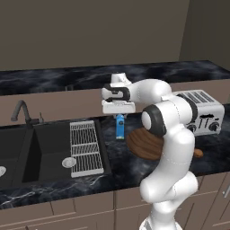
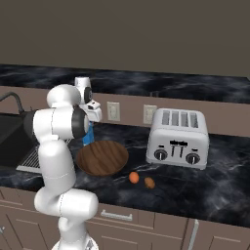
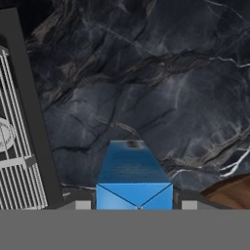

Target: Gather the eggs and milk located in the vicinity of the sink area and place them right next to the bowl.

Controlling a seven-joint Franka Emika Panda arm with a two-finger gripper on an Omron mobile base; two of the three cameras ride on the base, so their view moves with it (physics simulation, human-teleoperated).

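Note:
The blue milk carton (image 1: 119, 127) stands upright between the black sink (image 1: 27, 152) and the brown wooden bowl (image 1: 143, 144). My gripper (image 1: 119, 116) comes down onto its top and is shut on it. In the hand view the carton (image 3: 133, 173) fills the space between the fingertips (image 3: 83, 205) of the gripper (image 3: 135, 205). I cannot tell whether it is lifted off the counter. Two orange-brown eggs (image 2: 134, 177) (image 2: 149, 182) lie on the counter just right of the bowl (image 2: 102, 157). A blue sliver of the carton (image 2: 87, 138) shows behind my arm.
A white wire rack (image 1: 85, 148) lies over the sink's right part, with a dark faucet (image 1: 21, 112) at the back. A silver toaster (image 2: 179, 137) stands right of the bowl. Wall outlets (image 2: 113, 111) sit on the backsplash. The bowl's rim (image 3: 229, 193) is at the hand view's lower right.

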